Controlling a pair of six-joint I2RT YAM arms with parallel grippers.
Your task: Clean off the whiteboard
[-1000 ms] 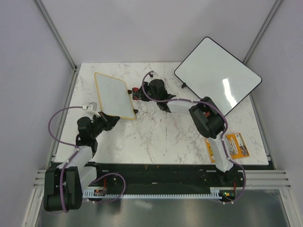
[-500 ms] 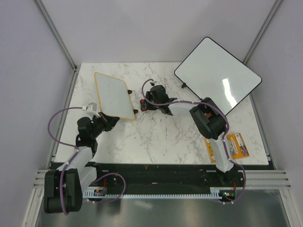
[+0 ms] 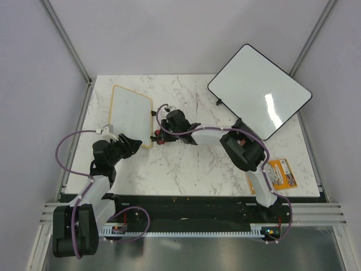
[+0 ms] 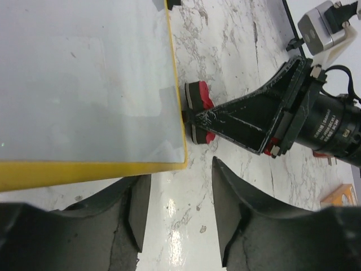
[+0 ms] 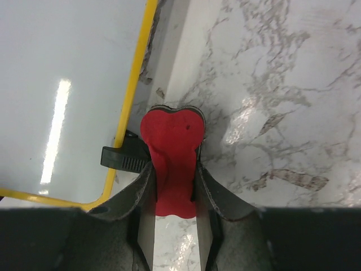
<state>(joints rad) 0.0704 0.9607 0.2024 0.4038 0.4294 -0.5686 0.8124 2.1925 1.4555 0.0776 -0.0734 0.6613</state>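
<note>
The left gripper (image 3: 134,142) stands with its fingers (image 4: 132,217) parted, and only bare marble table (image 3: 192,164) shows in the gap between them. Just ahead of its fingertips lies the near yellow edge of the whiteboard (image 3: 131,113), raised off the table, with its rounded corner ahead of the gap. Whether the left finger touches the frame cannot be told.

Off that corner, ahead and to the right of the left fingers, the right gripper (image 3: 160,133) is closed on a red eraser (image 5: 172,147), pinched upright between its two fingers (image 5: 210,195). The eraser sticks out past the fingertips, just beside the board's yellow frame. A small black clip (image 5: 124,156) on that frame sits right beside the left finger of this gripper.

Well behind the right fingers stands a larger black-framed whiteboard (image 3: 259,90), and an orange packet (image 3: 279,172) lies near the right arm's base.
</note>
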